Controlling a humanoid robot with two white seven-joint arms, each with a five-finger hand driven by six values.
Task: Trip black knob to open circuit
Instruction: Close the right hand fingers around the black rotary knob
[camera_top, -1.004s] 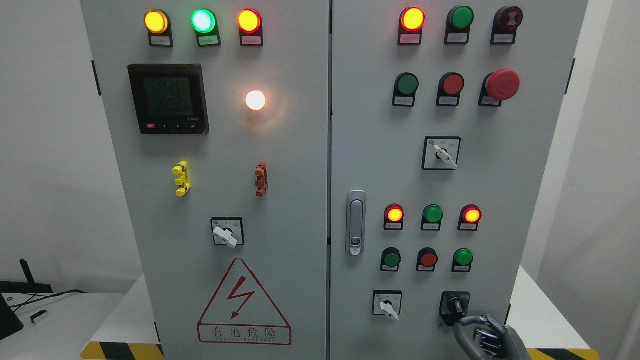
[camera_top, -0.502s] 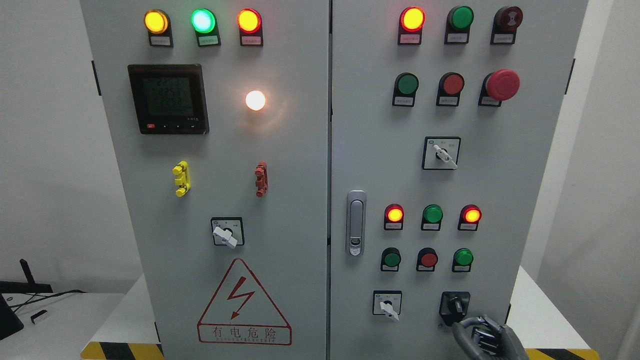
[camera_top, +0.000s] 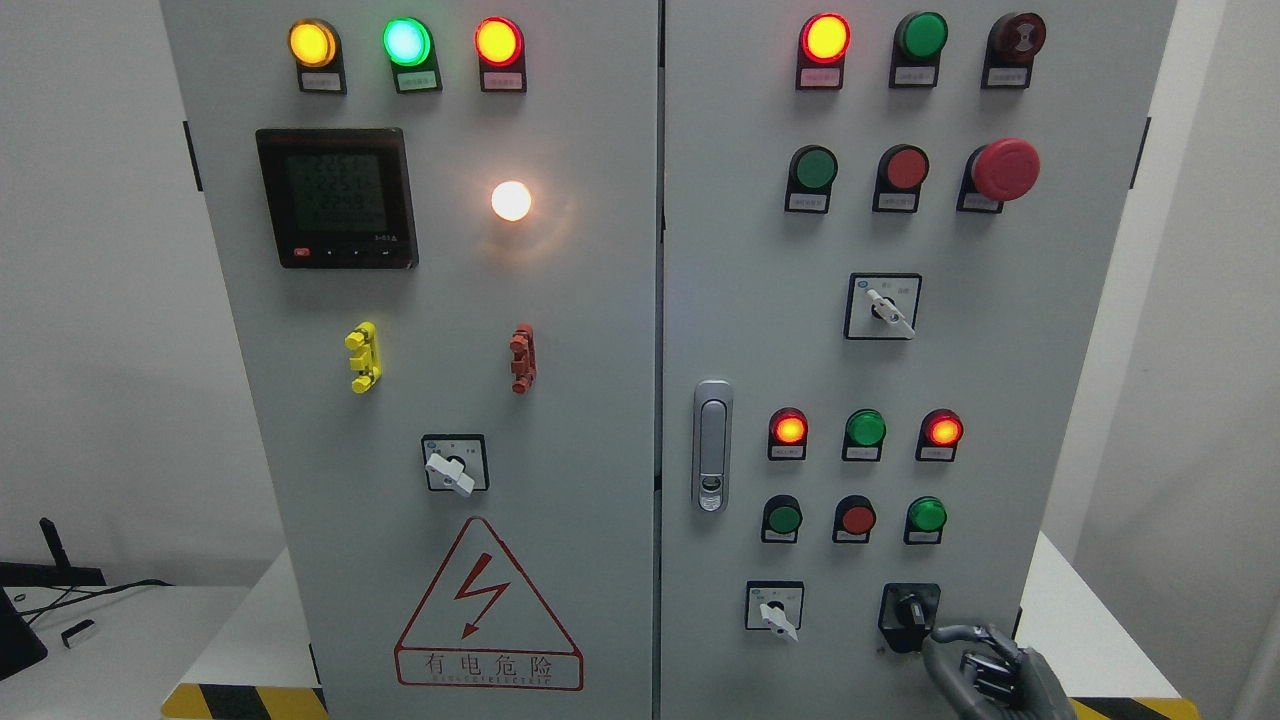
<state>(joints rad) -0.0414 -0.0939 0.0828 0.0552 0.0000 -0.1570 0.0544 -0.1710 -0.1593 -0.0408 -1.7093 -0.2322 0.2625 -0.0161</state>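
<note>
The small black rotary knob (camera_top: 908, 607) sits low on the grey metal cabinet's right door (camera_top: 760, 330), right of a white-handled selector switch (camera_top: 776, 614). The right robot hand (camera_top: 985, 670), fingers curled and holding nothing, has shifted slightly rightward, just below the knob.

You see the right hand (camera_top: 985, 672) low at the grey cabinet (camera_top: 640, 300), fingers curled just beside the black knob (camera_top: 909, 608), not gripping it.
</note>
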